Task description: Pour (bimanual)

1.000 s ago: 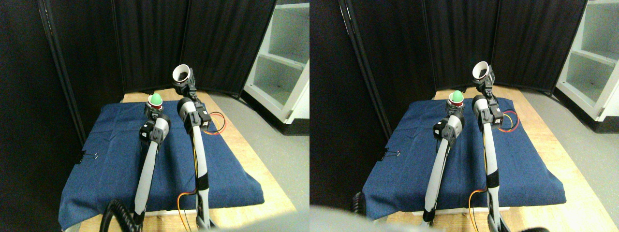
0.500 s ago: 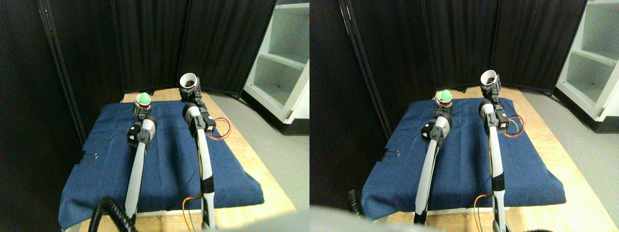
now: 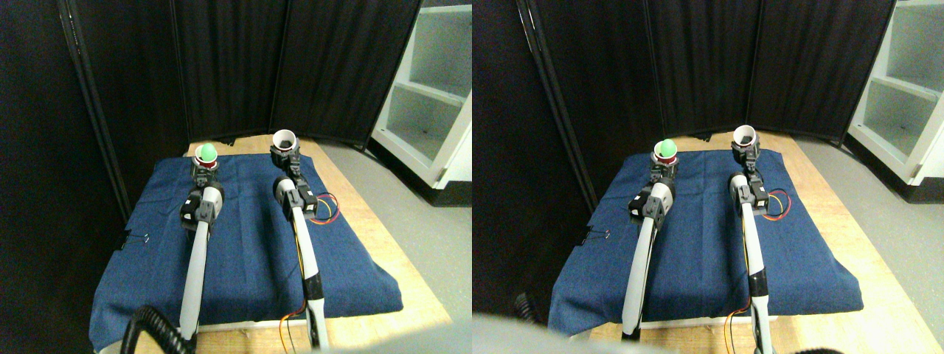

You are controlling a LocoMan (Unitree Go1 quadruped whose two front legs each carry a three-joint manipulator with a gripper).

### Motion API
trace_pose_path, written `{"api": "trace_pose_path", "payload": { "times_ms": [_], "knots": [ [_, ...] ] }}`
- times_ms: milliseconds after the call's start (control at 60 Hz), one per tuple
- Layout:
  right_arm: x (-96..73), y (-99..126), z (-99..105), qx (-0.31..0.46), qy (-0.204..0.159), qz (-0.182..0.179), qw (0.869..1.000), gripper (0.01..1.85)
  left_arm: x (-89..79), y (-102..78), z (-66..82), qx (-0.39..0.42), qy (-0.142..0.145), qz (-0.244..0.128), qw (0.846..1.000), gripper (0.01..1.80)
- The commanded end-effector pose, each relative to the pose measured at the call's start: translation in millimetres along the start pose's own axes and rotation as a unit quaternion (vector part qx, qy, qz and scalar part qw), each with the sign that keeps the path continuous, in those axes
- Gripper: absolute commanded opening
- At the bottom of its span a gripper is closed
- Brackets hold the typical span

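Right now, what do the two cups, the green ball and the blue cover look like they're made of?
White cup: probably paper or thin plastic, matte white wall, dark inside.
Red cup: likely plastic; only a red rim shows.
Ball: smooth green, plastic or foam, can't tell which.
Cover: woven fabric, denim-like, with creases and draped edges.

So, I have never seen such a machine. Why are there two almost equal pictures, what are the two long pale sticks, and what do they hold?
It is one camera with two eyes, so both halves show the same scene, looking forward and down. The pale sticks are the arms of a four-legged robot. The left gripper holds a red cup with a green ball in it. The right gripper holds a white cup. Below them a blue cloth covers a wooden table.
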Motion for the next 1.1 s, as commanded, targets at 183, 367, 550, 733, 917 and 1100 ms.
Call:
{"api": "trace_pose_path", "payload": {
  "times_ms": [183,367,550,733,917,1100],
  "knots": [
    [6.4,-17.7,-13.1,0.044,0.005,-0.01,0.999,0.33,8.7,13.7,10.4,-0.008,-0.014,-0.014,1.0,0.33],
    [4.4,-28.9,-24.1,0.073,0.013,-0.023,0.997,0.33,15.3,29.3,14.9,-0.008,-0.022,-0.011,1.0,0.33],
    [3.2,-39.5,-31.1,0.078,0.012,-0.037,0.996,0.33,21.0,46.1,15.2,-0.012,-0.043,-0.004,0.999,0.33],
    [0.5,-49.7,-35.2,0.073,0.014,-0.04,0.996,0.33,23.4,58.7,12.9,-0.02,-0.042,0.005,0.999,0.33],
    [-0.8,-57.6,-33.6,0.075,0.009,-0.048,0.996,0.33,25.9,70.7,10.2,-0.015,-0.059,0.019,0.998,0.33],
    [2.8,-73.4,-31.3,0.073,0.005,-0.051,0.996,0.33,29.2,77.4,8.3,-0.014,-0.062,0.022,0.998,0.33]
  ]
}}
